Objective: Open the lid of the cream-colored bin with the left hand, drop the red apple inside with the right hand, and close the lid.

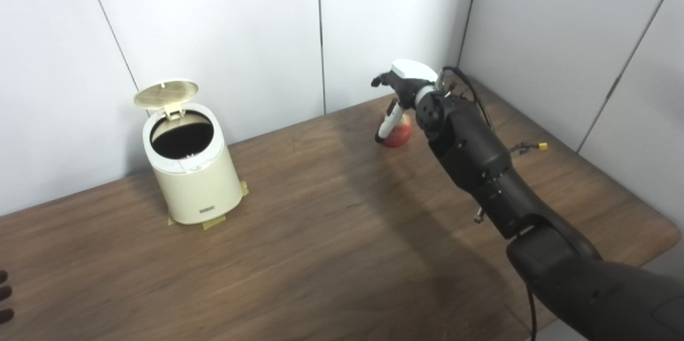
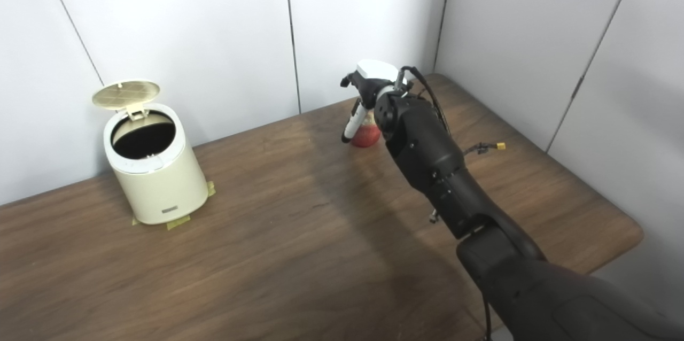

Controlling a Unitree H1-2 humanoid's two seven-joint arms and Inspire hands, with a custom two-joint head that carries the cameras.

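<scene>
Right hand [image 1: 402, 96] over red apple [image 1: 399, 131], fingers draped down its near side; grip unclear. Cream-colored bin [image 1: 193, 178] well left, lid [image 1: 165, 92] up.

A brown wooden table [image 1: 331, 234] is standing against pale wall panels [image 1: 224, 25], with yellowish tape strips [image 1: 214, 222] lying on it.

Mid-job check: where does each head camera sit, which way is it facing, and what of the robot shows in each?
Left eye view: on the head, left side, looking down at the wooden table; shows the right hand over the red apple and left fingertips at the edge.
Right eye view: beside it, same downward aim; shows only the right arm.
Shared: the cream-colored bin, its lid up.
</scene>
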